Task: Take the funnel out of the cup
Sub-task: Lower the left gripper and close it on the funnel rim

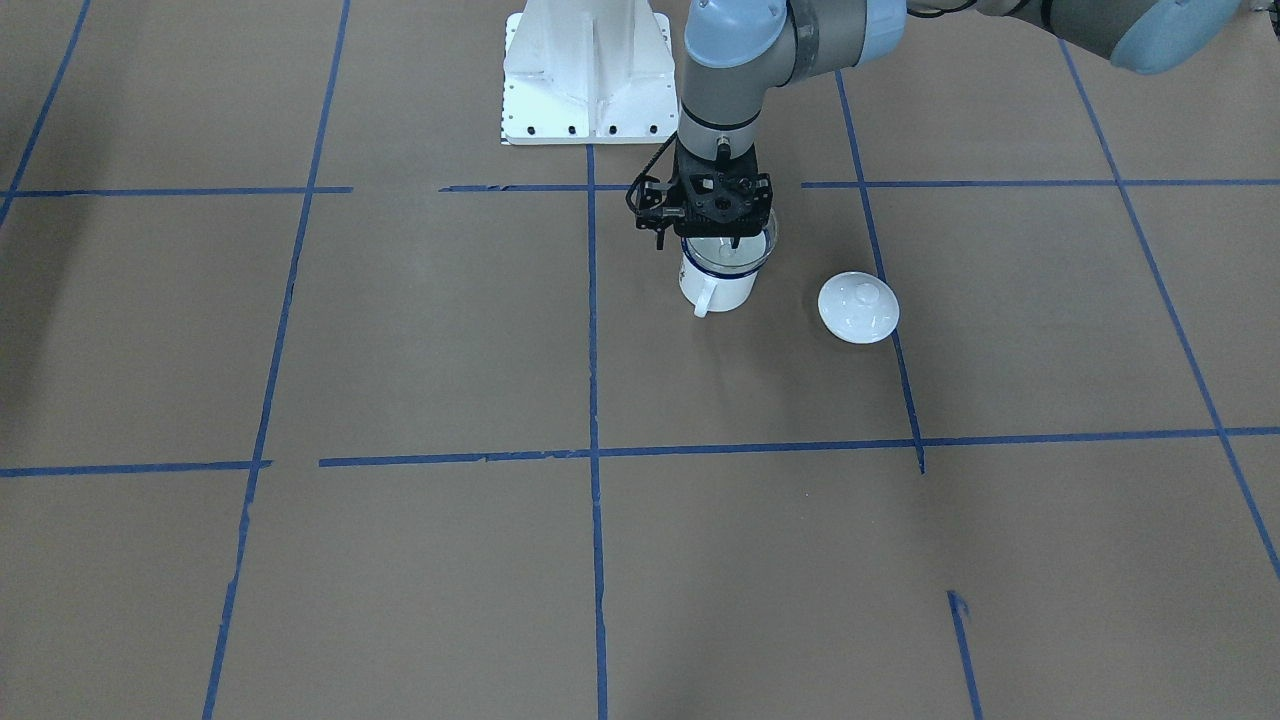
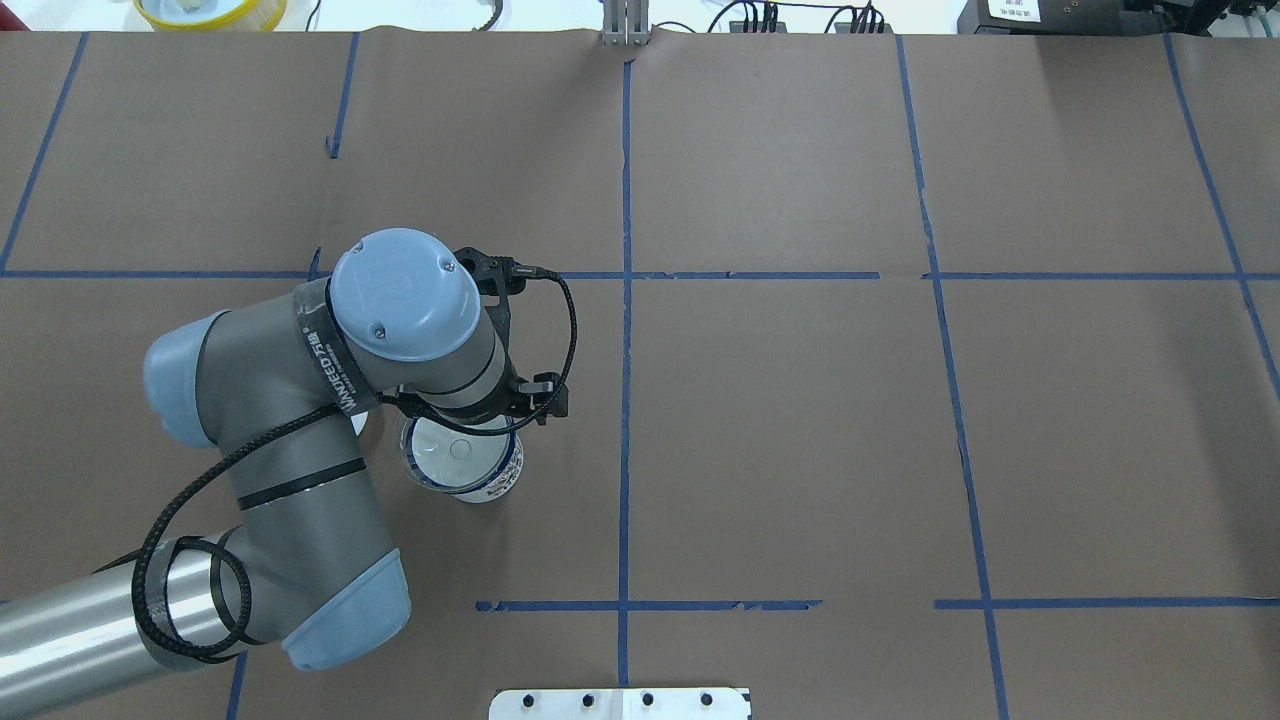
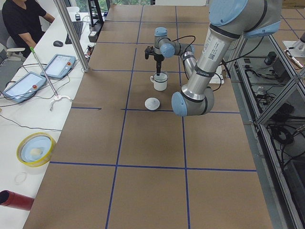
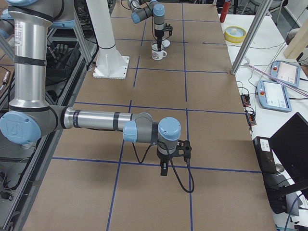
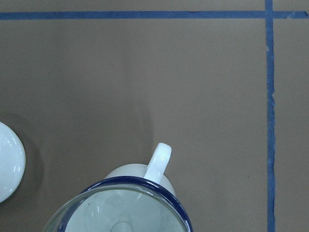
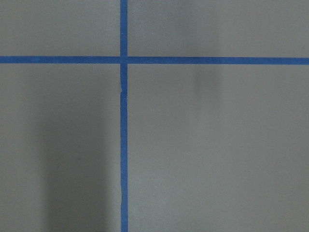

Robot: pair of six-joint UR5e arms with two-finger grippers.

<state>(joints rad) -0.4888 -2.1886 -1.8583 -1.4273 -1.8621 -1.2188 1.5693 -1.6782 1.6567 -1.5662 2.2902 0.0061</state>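
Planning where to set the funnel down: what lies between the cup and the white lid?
Nothing. In the front-facing view, only bare brown paper separates the cup from the lid.

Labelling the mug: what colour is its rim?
Dark blue, on the white cup; left wrist view shows it best.

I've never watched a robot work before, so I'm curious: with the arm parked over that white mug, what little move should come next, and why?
Probably closing the left claw on the funnel's rim, if it isn't gripping already; I can't tell. The claw hangs right over the cup, and the clear funnel sits inside it, so a firm hold must precede lifting.
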